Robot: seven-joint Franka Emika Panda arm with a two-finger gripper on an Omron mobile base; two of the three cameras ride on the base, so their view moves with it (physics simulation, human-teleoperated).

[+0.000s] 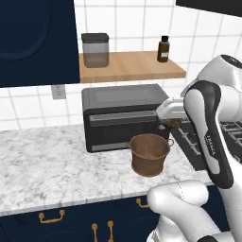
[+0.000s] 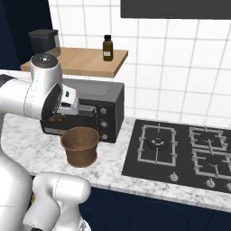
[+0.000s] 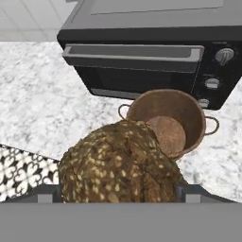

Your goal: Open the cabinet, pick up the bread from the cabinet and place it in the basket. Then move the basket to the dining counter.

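The bread (image 3: 118, 165), a dark brown seeded roll, sits between my gripper's (image 3: 120, 191) fingers, which are shut on it. It hangs just above and to the right of the basket's rim in the left base view, where the bread (image 1: 172, 124) shows under my gripper (image 1: 170, 124). The round brown basket (image 1: 150, 155) stands empty on the marble counter in front of the oven, also seen as the basket (image 2: 80, 146) and the basket (image 3: 189, 111). The cabinet's navy door (image 1: 38, 42) is shut beside its wooden shelf (image 1: 130, 67). The dining counter is out of view.
A black toaster oven (image 1: 123, 116) stands right behind the basket. On the shelf are a grey canister (image 1: 95, 49) and a brown bottle (image 1: 163, 49). A gas hob (image 2: 180, 149) lies to the right. Navy drawers with brass handles (image 1: 52, 216) run below the counter edge.
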